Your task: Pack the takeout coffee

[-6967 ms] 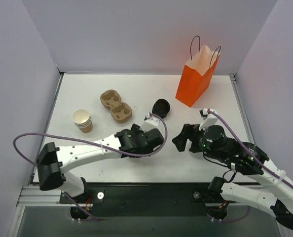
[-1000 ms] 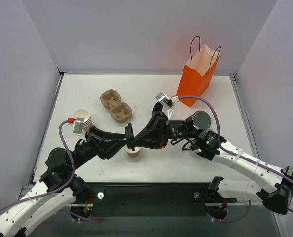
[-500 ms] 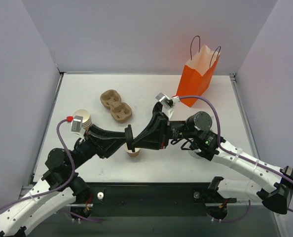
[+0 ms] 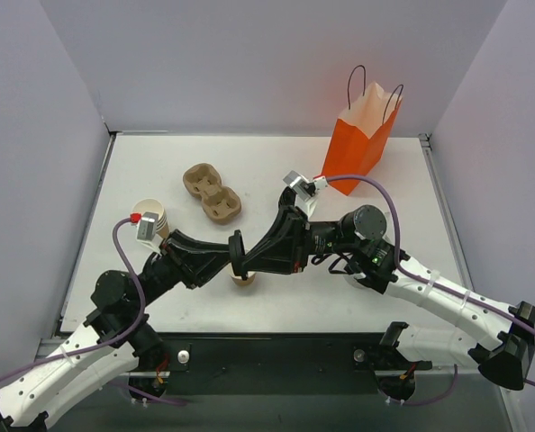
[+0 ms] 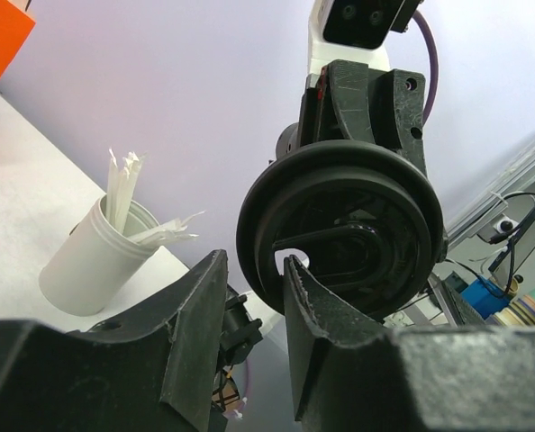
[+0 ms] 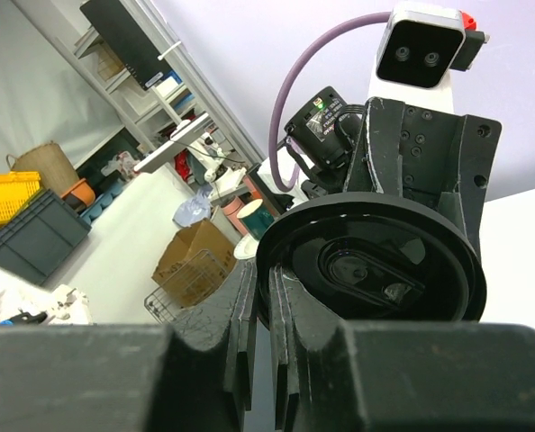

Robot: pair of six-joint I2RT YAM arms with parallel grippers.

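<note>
The takeout coffee's tan cup (image 4: pixel 243 280) stands open near the table's front middle, under the point where both arms meet. Its round black lid (image 6: pixel 376 261) is held on edge above the cup. My right gripper (image 6: pixel 266 306) is shut on the lid's rim; in the top view the right gripper (image 4: pixel 249 257) comes in from the right. My left gripper (image 5: pixel 254 263) faces it, and its fingers (image 5: pixel 195 315) straddle the opposite rim of the lid (image 5: pixel 340 225) with a gap still showing. From above, the left gripper (image 4: pixel 234 254) meets the lid from the left.
An orange paper bag (image 4: pixel 362 144) stands open at the back right. A brown two-cup carrier (image 4: pixel 212 193) lies back left of centre, and a stack of paper cups (image 4: pixel 150 216) stands at the left. A white cylinder cup (image 5: pixel 92 265) holding sticks shows in the left wrist view.
My left gripper's jaws have narrowed around the lid's rim. Both arms have risen and turned, the right now gripping the lid over the cup.
</note>
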